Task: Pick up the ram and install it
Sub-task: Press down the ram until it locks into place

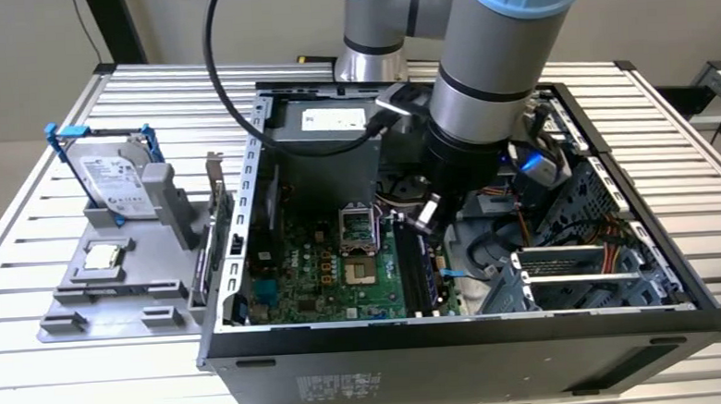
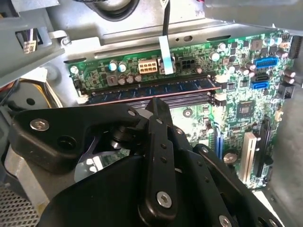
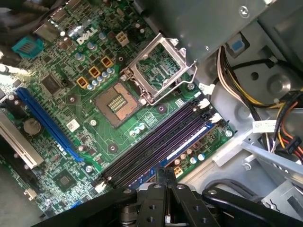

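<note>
Open PC case (image 1: 466,331) sits on the slatted table (image 1: 49,385); arm (image 1: 496,65) reaches down into it from above, over the far end of the memory slots. To the exterior view's left of the case: grey fixture tray (image 1: 106,299) with a hard drive in blue frame (image 1: 110,183) standing upright and a square silver processor chip (image 1: 100,259) lying flat.

Inside the case: green motherboard (image 1: 327,268), open CPU socket (image 3: 116,101) with its metal load frame (image 3: 161,66) flipped up, blue expansion slot (image 3: 45,123), cable bundle (image 3: 236,80) and drive cage (image 1: 581,278) crowding the side beyond the slots. A black cable (image 2: 165,21) drops down close to the board edge near the slots.

Ram (image 2: 151,90) is in the slot bank (image 3: 156,142), sitting in the outermost slot, the one nearest the board edge. It stands on edge, long axis parallel to the black slots, along the board edge. In the exterior view it runs near-to-far inside the case (image 1: 436,272).

Gripper (image 3: 165,177) is just above the ram's end, fingers (image 2: 158,113) closed together, tips pressed to each other with no gap. Not holding the ram; tips are at or barely over its top edge, contact unclear.
</note>
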You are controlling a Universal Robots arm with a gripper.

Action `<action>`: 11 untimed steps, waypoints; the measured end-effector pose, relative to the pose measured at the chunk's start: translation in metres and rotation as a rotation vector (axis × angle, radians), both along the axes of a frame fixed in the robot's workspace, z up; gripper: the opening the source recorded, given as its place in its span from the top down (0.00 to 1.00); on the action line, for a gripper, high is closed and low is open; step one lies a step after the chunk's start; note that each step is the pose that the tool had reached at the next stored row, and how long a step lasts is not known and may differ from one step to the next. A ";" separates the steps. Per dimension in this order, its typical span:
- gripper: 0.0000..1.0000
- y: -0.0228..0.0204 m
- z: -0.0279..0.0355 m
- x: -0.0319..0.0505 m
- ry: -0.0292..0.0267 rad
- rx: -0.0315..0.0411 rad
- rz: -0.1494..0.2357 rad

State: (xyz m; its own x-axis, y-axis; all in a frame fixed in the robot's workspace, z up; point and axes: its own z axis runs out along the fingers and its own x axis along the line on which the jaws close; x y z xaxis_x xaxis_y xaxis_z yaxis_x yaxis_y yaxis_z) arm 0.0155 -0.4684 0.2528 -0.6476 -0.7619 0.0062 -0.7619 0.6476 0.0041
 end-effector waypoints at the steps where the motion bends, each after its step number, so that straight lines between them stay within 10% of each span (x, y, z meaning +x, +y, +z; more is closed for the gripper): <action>1: 1.00 0.0000 0.0000 0.0000 0.0001 0.0000 0.009; 11: 1.00 0.0001 0.0000 0.0000 0.0000 0.0000 0.102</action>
State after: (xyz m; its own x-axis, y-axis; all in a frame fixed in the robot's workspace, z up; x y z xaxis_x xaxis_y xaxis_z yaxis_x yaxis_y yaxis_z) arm 0.0155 -0.4683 0.2529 -0.5664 -0.8241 0.0062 -0.8241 0.5665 0.0041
